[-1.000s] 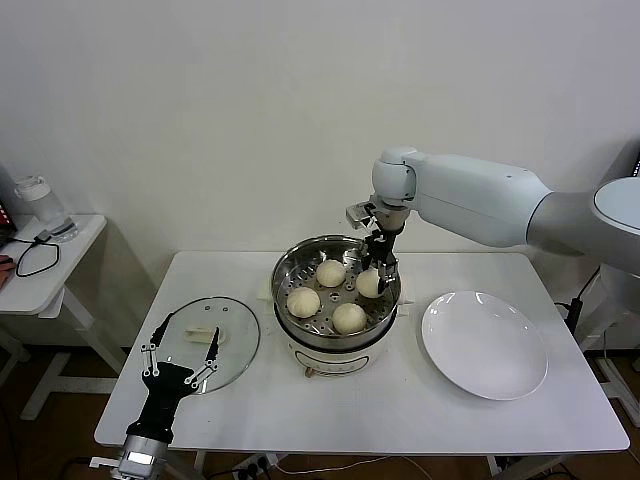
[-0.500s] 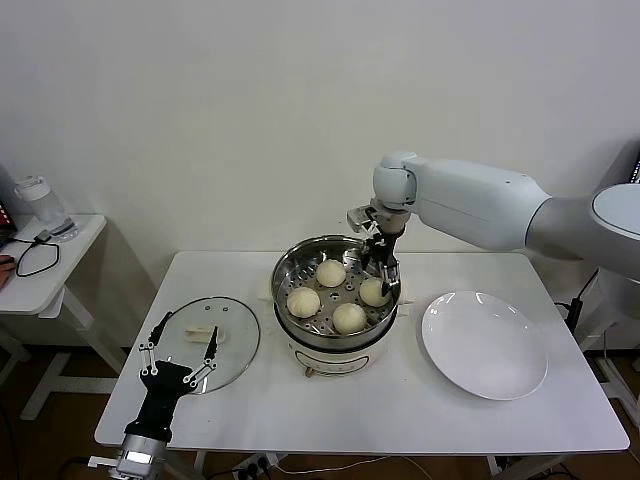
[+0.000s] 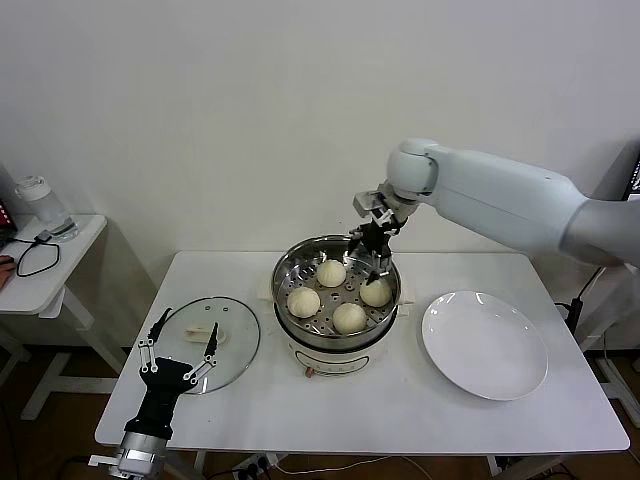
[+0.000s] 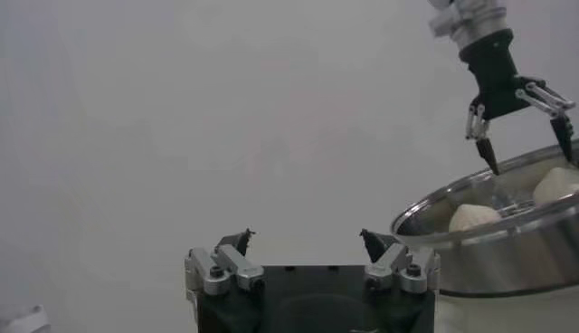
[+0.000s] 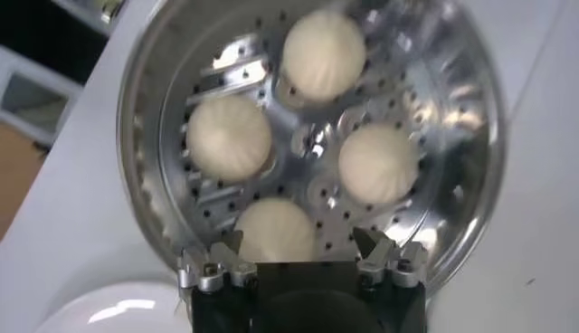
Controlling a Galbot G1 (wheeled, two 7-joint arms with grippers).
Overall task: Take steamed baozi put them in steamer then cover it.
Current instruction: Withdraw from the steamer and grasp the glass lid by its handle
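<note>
White right arm reaches over the steamer (image 3: 336,288), its hand (image 3: 368,252) spread empty above four baozi (image 3: 349,317).

The left gripper (image 4: 308,246) is standing open, empty, before a plain wall. The round shiny stainless-steel steamer (image 4: 507,244) is holding 4 visible cream-white domed baozi (image 4: 474,217); the open right gripper (image 4: 523,122) is hovering above.

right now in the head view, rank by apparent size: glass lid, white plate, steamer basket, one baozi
1. white plate and steamer basket: look alike, unranked
2. glass lid, partly hidden by the left tool
3. baozi, smallest
</note>
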